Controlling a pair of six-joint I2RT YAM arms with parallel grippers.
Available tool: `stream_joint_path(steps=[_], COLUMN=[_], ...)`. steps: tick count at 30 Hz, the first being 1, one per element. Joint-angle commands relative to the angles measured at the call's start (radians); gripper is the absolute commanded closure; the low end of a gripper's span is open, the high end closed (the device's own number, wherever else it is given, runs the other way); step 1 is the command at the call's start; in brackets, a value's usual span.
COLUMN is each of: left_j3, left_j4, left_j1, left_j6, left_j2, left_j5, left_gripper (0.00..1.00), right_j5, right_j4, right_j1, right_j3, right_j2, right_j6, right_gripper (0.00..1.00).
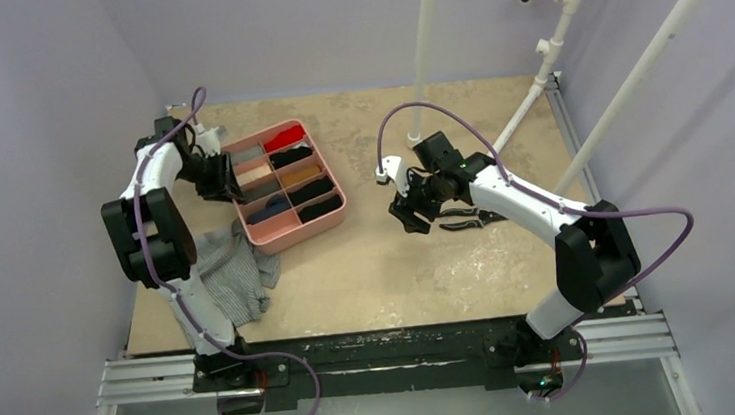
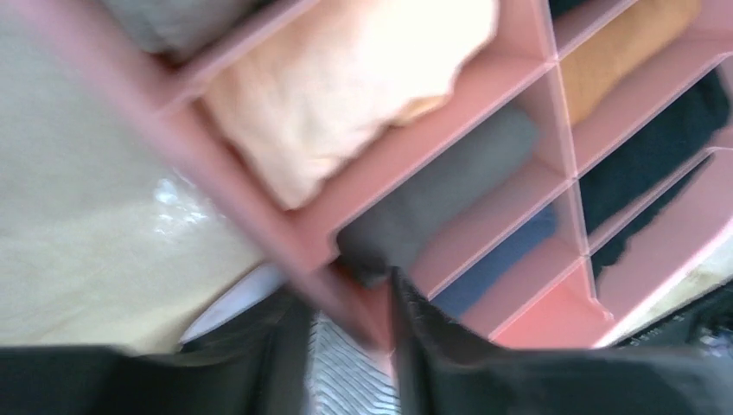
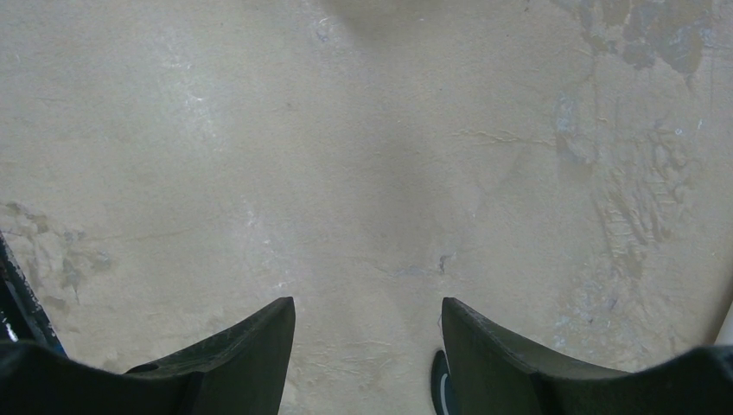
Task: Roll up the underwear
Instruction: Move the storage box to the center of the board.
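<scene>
Grey striped underwear (image 1: 236,269) lies loosely bunched on the table, just in front of the pink divided tray (image 1: 336,213). My left gripper (image 1: 212,177) is at the tray's left wall. In the blurred left wrist view its fingers (image 2: 423,333) stand apart, with the pink tray (image 2: 302,246) wall running into the gap and striped cloth (image 2: 346,376) showing low between them. Whether the cloth touches them I cannot tell. My right gripper (image 1: 409,212) hangs open over bare table (image 3: 363,173) at centre right, holding nothing (image 3: 367,307).
The tray's compartments hold rolled garments: red (image 1: 284,136), black (image 1: 310,187), tan, grey, blue; cream (image 2: 346,78) and grey (image 2: 441,190) rolls fill the left wrist view. Black-handled pliers (image 1: 470,219) lie beside my right gripper. White poles (image 1: 534,92) rise at back right.
</scene>
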Motion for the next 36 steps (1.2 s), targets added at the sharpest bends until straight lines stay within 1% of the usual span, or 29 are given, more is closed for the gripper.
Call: stream_joint_path(steps=[1,2,3,11,18,29,36], left_j3=[0.135,0.158,0.181,0.379,0.393,0.458,0.500], left_j4=[0.058,0.061,0.066,0.100,0.213,0.272,0.286], left_j1=[-0.016,-0.017,-0.018,-0.030,-0.044,-0.078,-0.109], left_j6=[-0.112,-0.133,-0.151,-0.360,-0.533,-0.618,-0.623], left_j2=[0.046,0.058,0.071,0.163,0.188,0.260,0.284], left_j5=[0.018,0.019,0.025,0.127,0.180,0.293,0.286], left_gripper=[0.85,0.99,1.00,1.00,1.00,1.00,1.00], right_j5=[-0.014,-0.014,-0.014,-0.011,-0.011,-0.012,-0.014], right_j4=[0.020,0.019,0.018,0.016,0.017,0.017,0.011], right_j1=[-0.005,-0.005,-0.006,-0.005,-0.005,-0.005,-0.005], right_j3=[-0.007,-0.005,-0.004,-0.003,0.002,0.002,0.011], right_j2=[-0.025,-0.025,-0.023,-0.007,0.012,0.042,0.054], right_j6=[-0.009,-0.009,-0.009,-0.008,-0.012,-0.012,-0.012], right_gripper=[0.38,0.38,0.38,0.38,0.38,0.38,0.38])
